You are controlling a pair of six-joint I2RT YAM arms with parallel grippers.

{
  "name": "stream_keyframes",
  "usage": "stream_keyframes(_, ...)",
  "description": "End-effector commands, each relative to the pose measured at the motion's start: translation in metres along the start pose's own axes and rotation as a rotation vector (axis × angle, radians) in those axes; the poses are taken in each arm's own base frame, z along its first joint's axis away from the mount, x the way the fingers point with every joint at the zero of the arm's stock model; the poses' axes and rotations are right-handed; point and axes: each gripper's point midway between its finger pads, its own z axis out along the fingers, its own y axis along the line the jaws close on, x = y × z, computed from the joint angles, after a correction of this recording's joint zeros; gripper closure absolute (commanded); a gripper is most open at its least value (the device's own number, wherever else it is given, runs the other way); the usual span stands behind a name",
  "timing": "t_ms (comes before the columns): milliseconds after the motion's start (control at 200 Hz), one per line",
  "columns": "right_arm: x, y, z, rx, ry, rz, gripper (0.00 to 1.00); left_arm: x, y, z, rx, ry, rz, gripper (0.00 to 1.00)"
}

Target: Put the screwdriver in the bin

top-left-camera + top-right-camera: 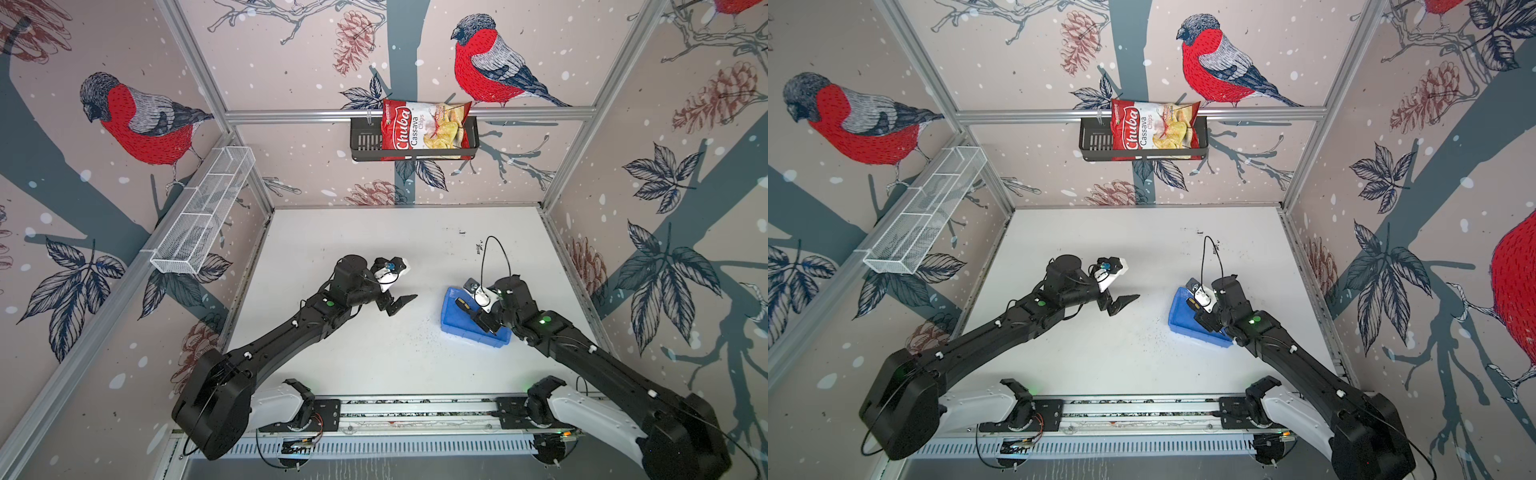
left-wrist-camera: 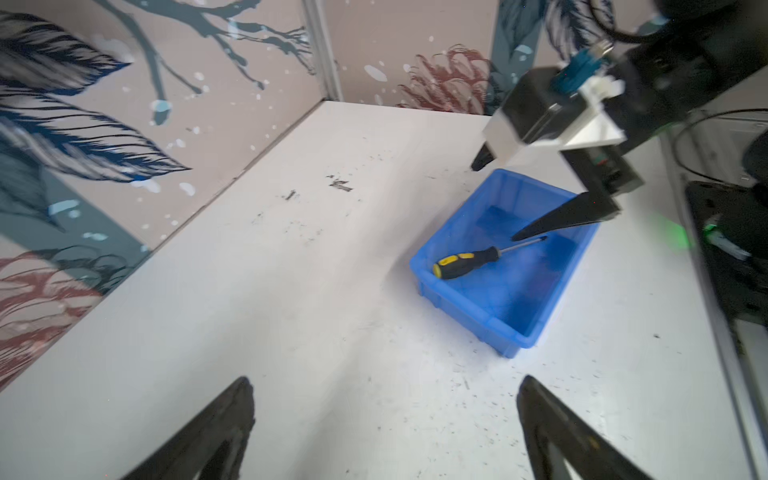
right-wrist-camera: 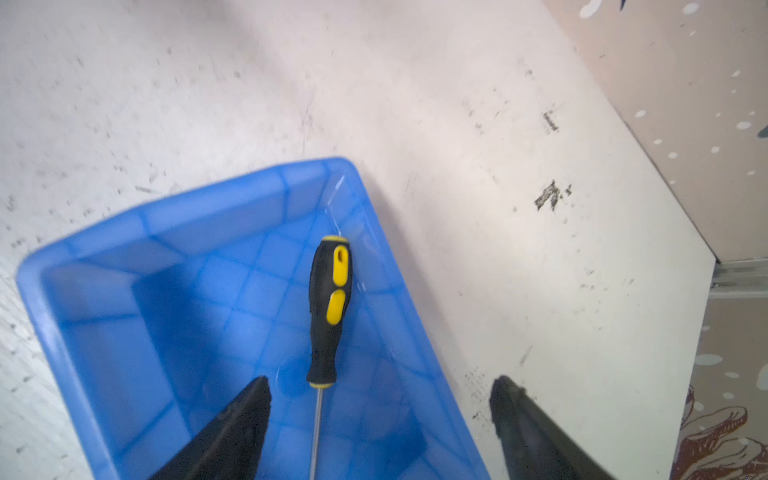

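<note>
Screwdriver [image 3: 330, 307] lying flat inside the bin [image 3: 187, 195]; right gripper [image 3: 382, 382] spread wide above it, holding nothing.
Nearest in the right wrist view, the jaws straddle the thin shaft, one finger over the bin floor and the other beyond its wall. A low or sideways retreat could snag that wall and drag the bin, or flick the shaft and tip the tool out. Farther off, the left gripper [image 1: 397, 305], equally wide and empty, hangs over the table [image 1: 374, 241], well apart.

black arms [image 1: 286, 336]; white base links [image 1: 276, 403]; green lights [image 1: 329, 303]; looped black cable [image 1: 482, 259]; white wrist camera mounts [image 1: 384, 277]
</note>
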Motion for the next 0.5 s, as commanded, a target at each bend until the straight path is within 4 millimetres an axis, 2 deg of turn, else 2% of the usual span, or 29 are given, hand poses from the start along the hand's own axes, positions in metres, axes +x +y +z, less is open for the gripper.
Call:
stream_keyframes(0, -0.033, -0.015, -0.009, 0.029, -0.147, 0.069, 0.08, -0.013, 0.03, -0.009, -0.13, -0.069, -0.033, 0.03)
stream_keyframes(190, -0.061, -0.048, -0.023, 0.11, -0.36, 0.177, 0.01, 0.001, 0.081, -0.036, -0.396, -0.14, -0.098, 0.03)
stream_keyframes(290, -0.067, -0.082, -0.03, 0.204, -0.468, 0.291, 0.01, 0.005, 0.106, -0.063, -0.548, -0.246, -0.125, 0.03)
stream_keyframes(385, -0.07, -0.101, -0.036, 0.251, -0.519, 0.347, 0.0, 0.023, 0.127, -0.085, -0.663, -0.293, -0.186, 0.03)
stream_keyframes(495, -0.058, -0.124, -0.037, 0.385, -0.553, 0.411, 0.0, 0.053, 0.151, -0.102, -0.8, -0.248, -0.252, 0.03)
